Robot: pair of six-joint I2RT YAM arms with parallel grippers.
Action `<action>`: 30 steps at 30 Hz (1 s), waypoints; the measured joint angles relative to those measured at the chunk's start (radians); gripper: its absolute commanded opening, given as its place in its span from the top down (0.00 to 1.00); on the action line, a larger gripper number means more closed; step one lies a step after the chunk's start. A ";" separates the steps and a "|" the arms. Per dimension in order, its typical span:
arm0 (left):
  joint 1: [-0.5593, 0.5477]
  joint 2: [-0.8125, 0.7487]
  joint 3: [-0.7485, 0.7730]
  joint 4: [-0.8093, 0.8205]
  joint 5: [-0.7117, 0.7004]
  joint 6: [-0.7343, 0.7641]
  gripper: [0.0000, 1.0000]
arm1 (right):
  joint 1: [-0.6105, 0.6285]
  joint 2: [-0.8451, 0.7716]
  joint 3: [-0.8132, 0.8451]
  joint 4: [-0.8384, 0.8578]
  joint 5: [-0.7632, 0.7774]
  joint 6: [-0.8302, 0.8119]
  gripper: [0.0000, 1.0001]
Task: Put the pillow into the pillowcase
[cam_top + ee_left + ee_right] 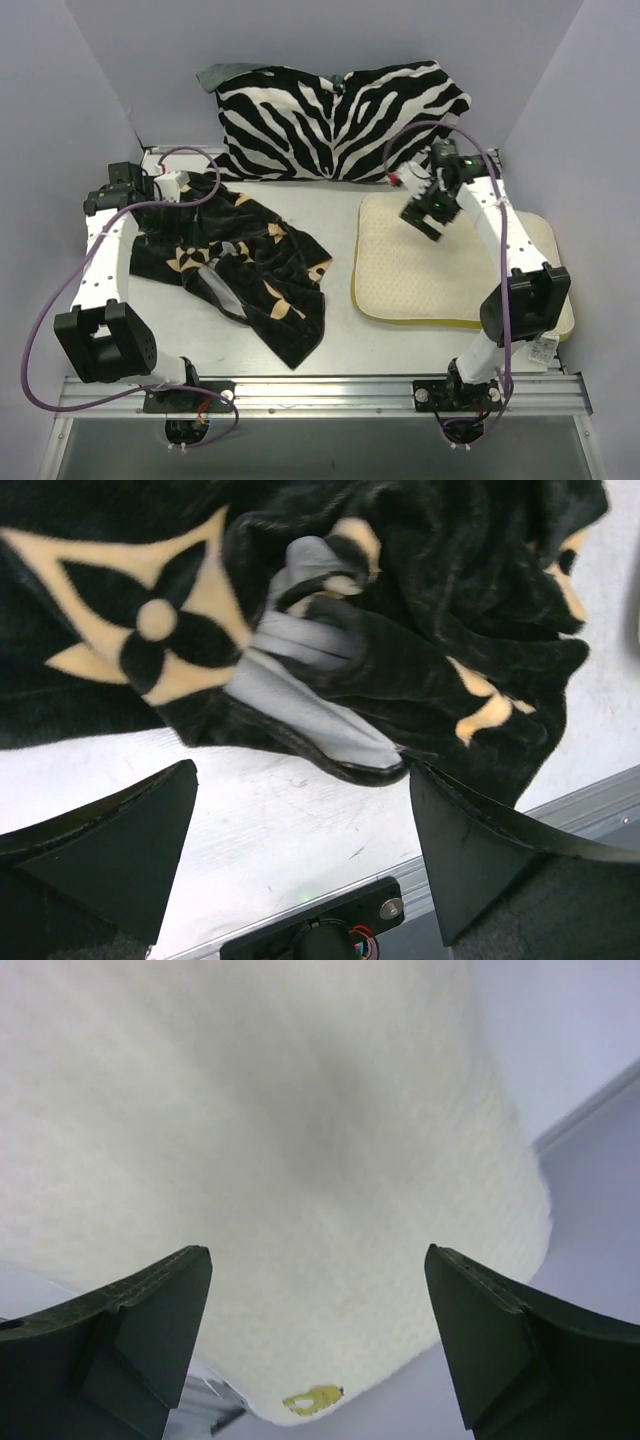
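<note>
a pale grey table (340, 345) with a metal rail (320, 385) along its near edge stands between plain lavender-white walls (60, 100), with a zebra-striped cushion (340, 120) propped at the back. the pillowcase (230, 260) lies crumpled on the left half and the pillow (400, 275) flat on the right, the two apart. the left gripper (300, 770) is spread wide by the case's grey-lined edge and the right gripper (318, 1255) is spread above the pillow, both empty.

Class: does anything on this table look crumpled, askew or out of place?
The pillowcase lies crumpled and folded over itself on the left, grey lining showing. The pillow lies flat on the right.
</note>
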State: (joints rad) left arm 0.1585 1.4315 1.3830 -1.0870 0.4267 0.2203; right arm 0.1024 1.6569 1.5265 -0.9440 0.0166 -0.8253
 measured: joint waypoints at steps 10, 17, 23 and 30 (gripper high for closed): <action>0.191 0.089 0.013 -0.004 0.044 -0.048 0.02 | 0.441 0.376 0.597 0.012 -0.235 0.373 0.17; 0.190 0.026 -0.055 0.002 0.026 -0.051 0.03 | 0.549 0.709 0.684 0.072 -0.261 0.479 0.16; 0.190 -0.027 -0.108 -0.001 -0.010 -0.051 0.03 | 0.591 0.808 0.688 0.138 -0.241 0.546 0.30; 0.190 -0.031 -0.109 0.000 -0.029 -0.050 0.04 | 0.571 0.813 0.721 0.231 -0.150 0.604 1.00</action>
State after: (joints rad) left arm 0.3485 1.4006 1.2739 -1.0866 0.3981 0.1699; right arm 0.6735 2.4695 2.2471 -0.7128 -0.1337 -0.2211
